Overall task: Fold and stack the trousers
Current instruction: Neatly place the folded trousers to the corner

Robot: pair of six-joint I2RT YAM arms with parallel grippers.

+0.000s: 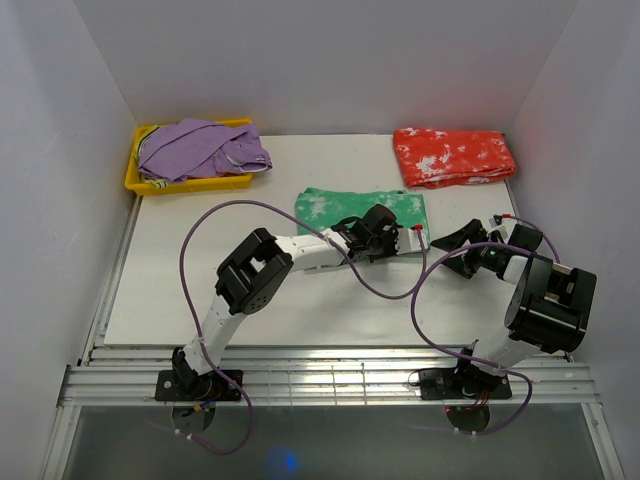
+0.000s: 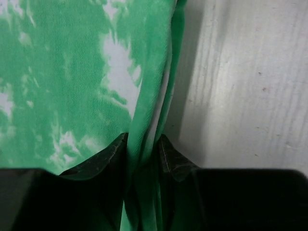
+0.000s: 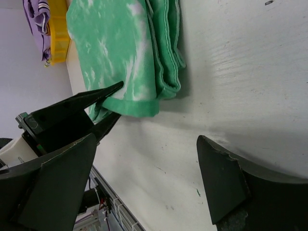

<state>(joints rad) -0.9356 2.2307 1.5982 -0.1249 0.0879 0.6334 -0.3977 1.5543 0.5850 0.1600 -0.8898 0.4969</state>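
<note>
**Left pincer on the green hem, right pincer wide**

And here we are at the middle of the desk (image 1: 250, 290): the green trousers (image 1: 345, 205) lie folded into a flat rectangle, white blotches up. The left pincer (image 2: 142, 144) reaches in at their front edge, right of the middle, and nips a raised ridge of the edge; the cloth fills the gap, touching both fingers (image 2: 113, 154). From the right wrist you see that same edge caught between two dark tips, layers of hem stacked beside it.

Over on the right, the right pincer (image 3: 147, 139) is spread wide with only bare desk between its tips, near the green pair's right end.

Far right corner: the red-orange trousers (image 1: 455, 157), folded, well apart. Far left, a yellow bin (image 1: 135, 180) holds a purple garment (image 1: 200, 148).
</note>
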